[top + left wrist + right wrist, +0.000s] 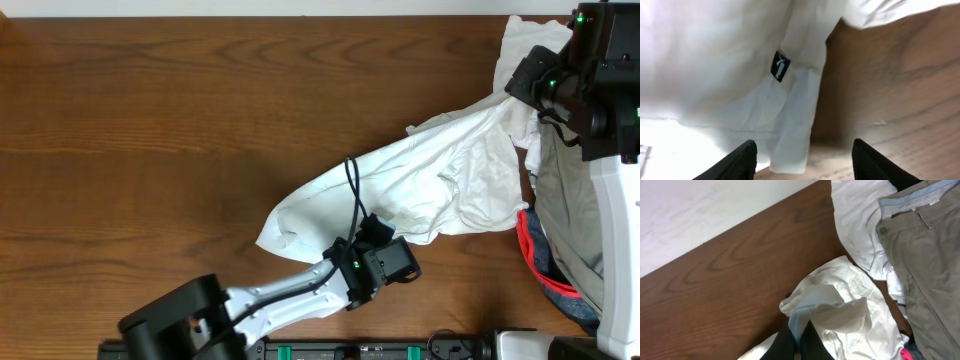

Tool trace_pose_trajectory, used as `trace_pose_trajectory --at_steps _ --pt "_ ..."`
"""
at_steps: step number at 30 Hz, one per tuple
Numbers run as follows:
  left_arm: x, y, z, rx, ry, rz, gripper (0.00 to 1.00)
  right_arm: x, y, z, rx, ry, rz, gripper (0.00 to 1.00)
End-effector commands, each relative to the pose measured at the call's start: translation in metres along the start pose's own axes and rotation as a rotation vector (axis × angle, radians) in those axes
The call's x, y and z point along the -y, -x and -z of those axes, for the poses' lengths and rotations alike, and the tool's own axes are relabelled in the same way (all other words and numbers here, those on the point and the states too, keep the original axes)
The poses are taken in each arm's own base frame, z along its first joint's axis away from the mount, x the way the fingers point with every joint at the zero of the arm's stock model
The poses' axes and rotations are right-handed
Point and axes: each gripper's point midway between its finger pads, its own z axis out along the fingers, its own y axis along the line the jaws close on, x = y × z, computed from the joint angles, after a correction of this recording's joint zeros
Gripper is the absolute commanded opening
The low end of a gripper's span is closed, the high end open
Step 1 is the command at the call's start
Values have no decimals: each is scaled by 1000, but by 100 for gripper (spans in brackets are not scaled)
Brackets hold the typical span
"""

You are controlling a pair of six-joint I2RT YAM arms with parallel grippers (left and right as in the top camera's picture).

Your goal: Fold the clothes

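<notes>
Left pincer (805, 145) spread, nothing clamped. Its fingers (742, 162) sit either side of a hanging edge of the white garment (430, 180), with the small dark label (780, 66) just ahead of the pincer. Garment hangs wrinkled from the raised right pincer, its lower part on the bench (150, 120) near this pincer. Right pincer pressed together, pinching a fold at the garment's far end. Ahead and to the right of that pincer: khaki trousers (925, 255) overlapping another white piece (855, 210), just beside the garment.

Dark brown tabletop (150, 130) with wavy wood grain, under soft even light. Beyond its far edge, a pale whitish surface (700, 210), faintly streaked.
</notes>
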Motion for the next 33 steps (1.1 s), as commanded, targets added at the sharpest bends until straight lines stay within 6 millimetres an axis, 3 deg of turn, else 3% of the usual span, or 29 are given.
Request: trace_pose_trajectory --at_steps 1,6,11,24,33 --pt "-4 2 -12 -9 39 -13 62 0 7 6 25 1 9 1" --pt "-5 -3 -20 -29 53 -21 61 0 7 6 25 1 9 1" --pt "-4 -2 -20 -25 52 -20 49 0 7 6 24 0 9 1" --pt "-9 -6 -29 -50 62 -2 46 1 5 7 16 -4 9 1" --pt "-19 -8 -32 -72 77 45 6 2 4 8 14 -5 9 1"
